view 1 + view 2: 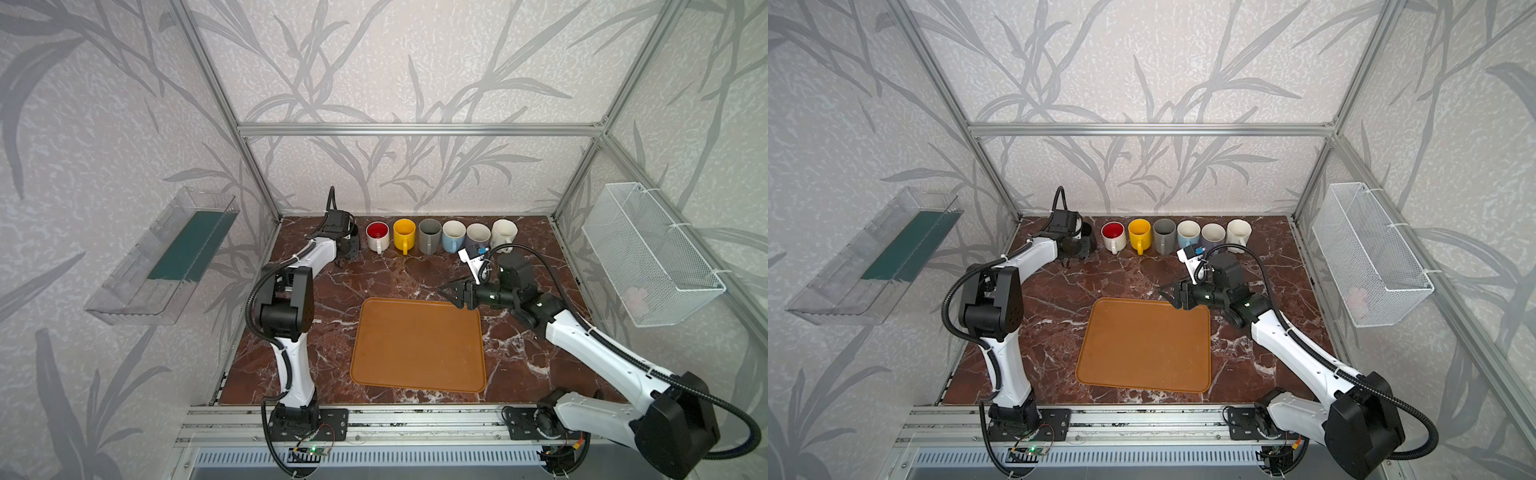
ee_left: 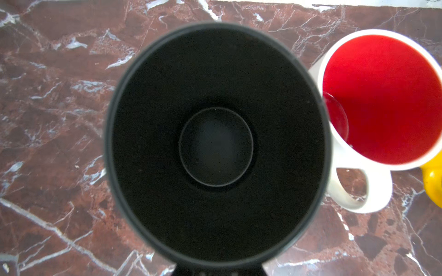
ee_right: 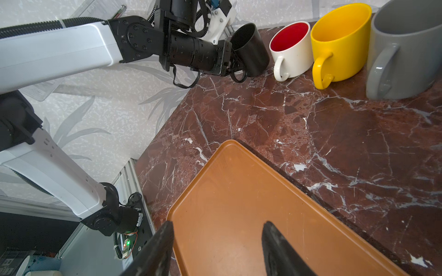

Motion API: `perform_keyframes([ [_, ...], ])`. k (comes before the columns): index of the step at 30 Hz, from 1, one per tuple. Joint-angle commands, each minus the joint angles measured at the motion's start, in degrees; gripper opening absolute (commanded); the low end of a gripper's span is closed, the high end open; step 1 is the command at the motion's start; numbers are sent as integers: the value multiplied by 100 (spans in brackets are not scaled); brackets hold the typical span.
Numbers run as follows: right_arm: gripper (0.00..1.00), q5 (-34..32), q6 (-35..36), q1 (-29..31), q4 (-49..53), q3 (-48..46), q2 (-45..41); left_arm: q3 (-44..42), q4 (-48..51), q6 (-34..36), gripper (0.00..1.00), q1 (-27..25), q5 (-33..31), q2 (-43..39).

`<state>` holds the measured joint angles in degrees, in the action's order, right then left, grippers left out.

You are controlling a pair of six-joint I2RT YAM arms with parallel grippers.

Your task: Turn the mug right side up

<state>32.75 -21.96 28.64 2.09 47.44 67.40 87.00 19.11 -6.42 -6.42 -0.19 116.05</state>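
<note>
we find the left end effector (image 3: pixel 235 67) clenched on the mouth-up black mug (image 3: pixel 250 50); we advise seating it level, clear of the red-lined mug (image 3: pixel 290 47) just beside that end effector.

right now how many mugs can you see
7. Six in a row along the back edge: red-lined, yellow, grey, blue, lilac, white. Black mug in the left gripper, beside the red-lined.

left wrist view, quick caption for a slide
Looking down into the black mug, mouth up, beside the red-lined white mug on the marble table.
</note>
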Motion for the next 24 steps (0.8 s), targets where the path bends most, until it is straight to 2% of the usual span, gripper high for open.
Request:
perform_keyframes([
  [1,60,-50,88,-34,71,-27,-88,377,-293,231,0,19,-89,46],
  [12,60,-68,66,-47,100,9,-29,634,-303,240,0,24,27,483],
  [24,60,-185,25,-44,107,72,133,633,-234,187,0,29,83,521],
])
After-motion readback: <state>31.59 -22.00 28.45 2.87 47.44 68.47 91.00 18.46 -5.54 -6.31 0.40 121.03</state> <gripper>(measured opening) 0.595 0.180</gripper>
